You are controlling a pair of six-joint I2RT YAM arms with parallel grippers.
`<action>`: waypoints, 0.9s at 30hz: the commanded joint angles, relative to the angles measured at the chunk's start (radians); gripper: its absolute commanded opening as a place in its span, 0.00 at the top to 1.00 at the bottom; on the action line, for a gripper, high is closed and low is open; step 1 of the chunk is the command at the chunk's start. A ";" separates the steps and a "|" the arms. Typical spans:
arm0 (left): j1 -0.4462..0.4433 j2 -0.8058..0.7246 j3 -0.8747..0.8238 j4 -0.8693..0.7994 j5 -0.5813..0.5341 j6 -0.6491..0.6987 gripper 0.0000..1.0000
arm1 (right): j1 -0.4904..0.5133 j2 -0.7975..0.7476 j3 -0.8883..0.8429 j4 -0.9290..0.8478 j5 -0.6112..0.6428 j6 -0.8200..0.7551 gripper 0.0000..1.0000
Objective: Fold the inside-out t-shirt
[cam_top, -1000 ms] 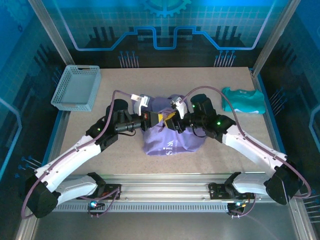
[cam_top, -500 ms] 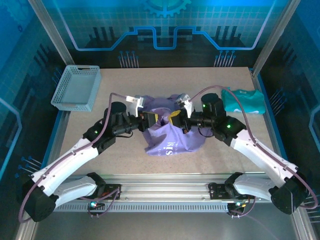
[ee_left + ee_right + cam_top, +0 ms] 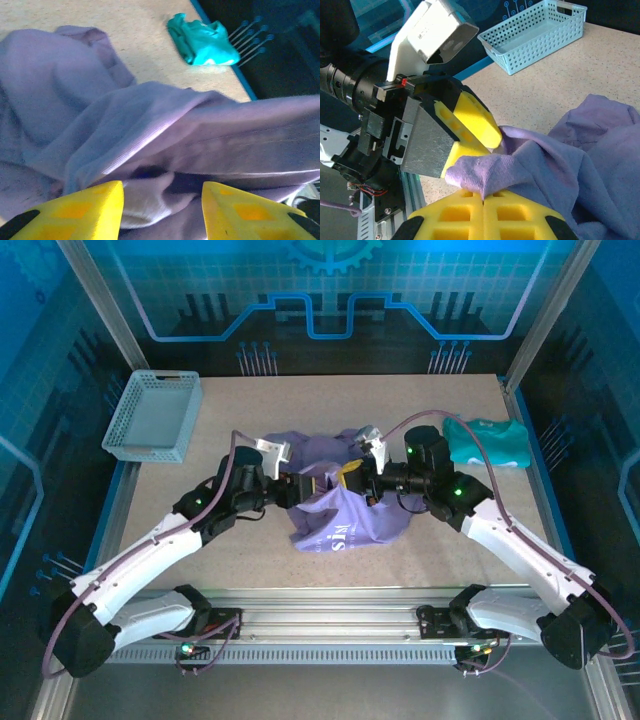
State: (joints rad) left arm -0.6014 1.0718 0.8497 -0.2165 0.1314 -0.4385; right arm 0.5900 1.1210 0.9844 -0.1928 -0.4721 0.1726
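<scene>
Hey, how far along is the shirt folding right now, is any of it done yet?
Done: no fold looks made. The t-shirt lies bunched in a heap on the table. In hand: the right tool is shut on a pinch of its cloth, and the left tool stands open close by. Left: spreading the shirt flat, then every fold.

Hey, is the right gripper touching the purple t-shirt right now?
Touching. The right wrist view shows the right gripper shut on a pinched fold of the purple t-shirt, with the cloth coming straight out of its closed jaws.
</scene>
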 commanded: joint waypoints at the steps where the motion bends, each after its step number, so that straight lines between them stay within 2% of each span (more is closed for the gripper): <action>1: -0.004 -0.003 0.025 -0.105 -0.129 0.032 0.51 | -0.015 0.003 -0.003 0.031 0.010 0.016 1.00; 5: -0.003 0.054 0.057 -0.151 -0.164 0.038 0.46 | -0.016 0.006 0.003 0.037 0.003 0.018 1.00; 9: -0.002 0.122 0.089 -0.081 -0.090 0.024 0.47 | -0.016 0.007 0.002 0.049 -0.016 0.021 1.00; 10: -0.002 0.132 0.091 -0.054 -0.070 0.020 0.50 | -0.016 0.005 0.002 0.043 -0.016 0.020 1.00; 11: -0.001 0.141 0.093 -0.023 -0.044 0.021 0.57 | -0.020 0.002 0.004 0.033 -0.012 0.018 1.00; 13: 0.004 0.142 0.091 0.018 -0.017 0.035 0.75 | -0.038 -0.010 0.012 0.015 -0.026 0.022 1.00; 15: 0.016 0.128 0.071 0.045 -0.027 0.044 0.93 | -0.081 -0.038 0.010 0.036 -0.097 0.049 1.00; 16: 0.027 0.120 0.055 0.055 -0.035 0.041 0.98 | -0.103 -0.047 0.007 0.059 -0.140 0.069 1.00; 18: 0.062 0.098 0.012 0.085 -0.033 0.021 0.99 | -0.143 -0.067 -0.008 0.117 -0.227 0.112 1.00; 20: 0.086 0.082 -0.021 0.104 -0.023 0.002 0.99 | -0.158 -0.074 -0.019 0.149 -0.259 0.129 1.00; 21: 0.086 0.076 -0.029 0.101 -0.027 0.005 0.94 | -0.157 -0.069 -0.021 0.153 -0.261 0.129 1.00; 24: 0.083 0.050 -0.028 0.071 -0.054 0.025 0.68 | -0.149 -0.037 -0.023 0.166 -0.274 0.142 1.00; 27: 0.063 -0.008 -0.044 0.073 -0.113 0.070 0.55 | -0.135 -0.012 -0.020 0.170 -0.267 0.143 1.00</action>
State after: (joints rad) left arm -0.5274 1.1278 0.8242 -0.1493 0.0731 -0.4126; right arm 0.4442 1.0904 0.9756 -0.0734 -0.6960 0.2932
